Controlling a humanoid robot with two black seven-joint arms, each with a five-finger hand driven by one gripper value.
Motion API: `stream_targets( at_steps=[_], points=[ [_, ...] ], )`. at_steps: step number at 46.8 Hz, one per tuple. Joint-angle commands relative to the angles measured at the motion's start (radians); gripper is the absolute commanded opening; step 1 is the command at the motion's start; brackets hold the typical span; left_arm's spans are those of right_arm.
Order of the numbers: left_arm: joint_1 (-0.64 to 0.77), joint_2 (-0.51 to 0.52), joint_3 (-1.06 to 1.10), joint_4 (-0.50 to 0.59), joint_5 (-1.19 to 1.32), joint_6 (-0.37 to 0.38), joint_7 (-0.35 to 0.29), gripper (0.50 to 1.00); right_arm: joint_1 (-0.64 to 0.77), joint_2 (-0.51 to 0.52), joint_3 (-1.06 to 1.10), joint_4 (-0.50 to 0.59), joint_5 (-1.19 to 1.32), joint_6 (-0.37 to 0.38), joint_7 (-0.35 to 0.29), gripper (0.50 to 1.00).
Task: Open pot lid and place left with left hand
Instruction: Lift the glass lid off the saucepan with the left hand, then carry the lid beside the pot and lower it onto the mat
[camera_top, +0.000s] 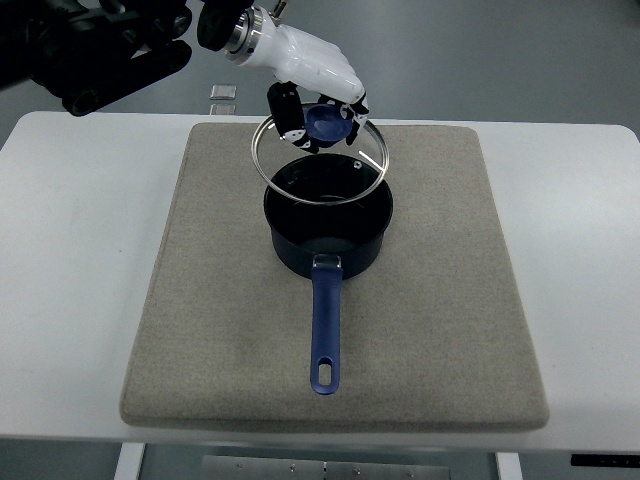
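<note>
Because the lid (320, 160) is glass with a thin metal rim, we judge it stiff, smooth and breakable, light enough for one hand yet prone to swing if held off centre. Its blue knob (327, 123) is the natural place to hold, and that is where we have it. The lid hangs tilted above the far edge of the pot (328, 222), its near rim low over the pot's opening and its far rim raised; whether the near rim touches the pot we cannot tell.

Our left hand (318, 100) reaches in from the upper left with its dark fingers (345, 85) curled closed around the knob, a dark fingertip pressing at the knob's left side. The hand holds nothing else.

The pot stands dark and apparently empty near the middle of the grey mat (440, 300), its blue handle (325, 330) pointing toward us. The mat lies on a white table (80, 220), and bare mat lies to the left of the pot, where we judge the lid could be set down gently. The right hand is not visible.
</note>
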Motion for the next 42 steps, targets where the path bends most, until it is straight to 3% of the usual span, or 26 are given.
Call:
stream_targets(
  at_steps=[1,42],
  points=[
    [-0.002,0.043,0.000,0.005,-0.016,0.002,0.000,0.500,-0.001,0.000,0.000,0.000,0.000,0.000,0.000,0.917],
    [0.055,0.366,0.004,0.046,-0.092,0.048,0.000,0.500,0.000,0.000,0.000,0.000,0.000,0.000,0.000,0.917]
  ],
)
